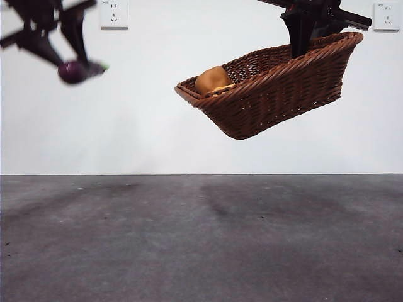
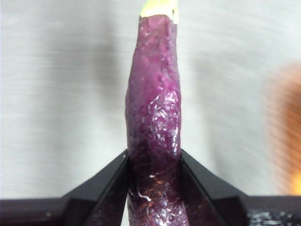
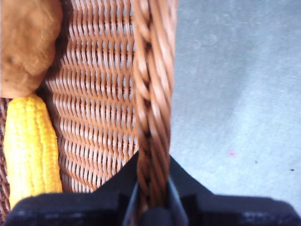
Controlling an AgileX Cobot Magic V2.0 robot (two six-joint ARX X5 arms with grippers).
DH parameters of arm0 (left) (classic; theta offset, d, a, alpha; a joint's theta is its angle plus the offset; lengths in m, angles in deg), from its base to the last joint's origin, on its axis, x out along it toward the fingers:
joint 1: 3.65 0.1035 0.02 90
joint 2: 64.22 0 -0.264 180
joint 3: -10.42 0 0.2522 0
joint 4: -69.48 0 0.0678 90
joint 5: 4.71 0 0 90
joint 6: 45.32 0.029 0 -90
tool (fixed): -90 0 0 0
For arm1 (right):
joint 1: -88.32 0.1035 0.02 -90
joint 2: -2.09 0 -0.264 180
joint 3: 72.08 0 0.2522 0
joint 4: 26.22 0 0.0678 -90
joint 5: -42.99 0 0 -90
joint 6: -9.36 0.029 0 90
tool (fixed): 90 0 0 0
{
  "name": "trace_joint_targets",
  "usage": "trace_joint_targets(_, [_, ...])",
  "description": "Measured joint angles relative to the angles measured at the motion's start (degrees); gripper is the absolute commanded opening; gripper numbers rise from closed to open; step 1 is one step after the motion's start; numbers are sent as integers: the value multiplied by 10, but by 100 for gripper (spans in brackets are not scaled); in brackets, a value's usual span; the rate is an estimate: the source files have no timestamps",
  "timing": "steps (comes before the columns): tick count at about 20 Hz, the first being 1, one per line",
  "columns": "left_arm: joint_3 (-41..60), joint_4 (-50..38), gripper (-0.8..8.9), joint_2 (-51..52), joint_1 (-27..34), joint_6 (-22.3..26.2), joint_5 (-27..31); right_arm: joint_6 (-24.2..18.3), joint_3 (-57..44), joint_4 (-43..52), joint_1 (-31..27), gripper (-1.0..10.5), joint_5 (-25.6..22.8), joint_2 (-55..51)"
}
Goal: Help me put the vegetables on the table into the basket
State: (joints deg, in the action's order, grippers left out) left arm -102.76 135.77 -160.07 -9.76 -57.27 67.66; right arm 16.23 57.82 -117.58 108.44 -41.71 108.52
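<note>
The brown wicker basket (image 1: 277,88) hangs tilted high above the table (image 1: 201,239), its lower end toward the left. My right gripper (image 1: 301,43) is shut on the braided rim (image 3: 151,117) at its raised end. Inside lie an orange-brown potato (image 1: 212,80) (image 3: 26,42) and a yellow corn cob (image 3: 30,150). At the upper left of the front view my left gripper (image 1: 79,63) is shut on a dark purple eggplant (image 1: 73,72) (image 2: 154,127), held in the air well to the left of the basket. Its pale green stem end (image 2: 160,7) points away from the jaws.
A white wall with two power sockets (image 1: 114,13) (image 1: 386,16) stands behind the table. No objects show on the grey tabletop in the front view.
</note>
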Motion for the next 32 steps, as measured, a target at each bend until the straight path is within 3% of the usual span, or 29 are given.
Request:
trace_joint_targets(4, [0, 37, 84, 73, -78, 18, -104, 0, 0, 0, 0, -10, 24, 0])
trace_joint_targets(8, [0, 39, 84, 61, -163, 21, -106, 0, 0, 0, 0, -10, 38, 0])
trace_joint_targets(13, [0, 13, 84, 7, -250, 1, -89, 0, 0, 0, 1, -10, 94, 0])
trace_joint_targets(19, [0, -41, 94, -24, -294, -50, -79, 0, 0, 0, 1, -10, 97, 0])
trace_joint_targets(20, [0, -41, 116, -30, -296, -54, -78, 0, 0, 0, 0, -10, 97, 0])
trace_joint_targets(23, [0, -46, 545, -41, -297, -68, -78, 0, 0, 0, 1, -10, 98, 0])
trace_joint_targets(28, [0, -74, 572, -41, -302, -94, -75, 0, 0, 0, 1, -11, 101, 0])
trace_joint_targets(32, [1, -83, 571, -21, -302, -103, -75, 0, 0, 0, -6, -11, 71, 1])
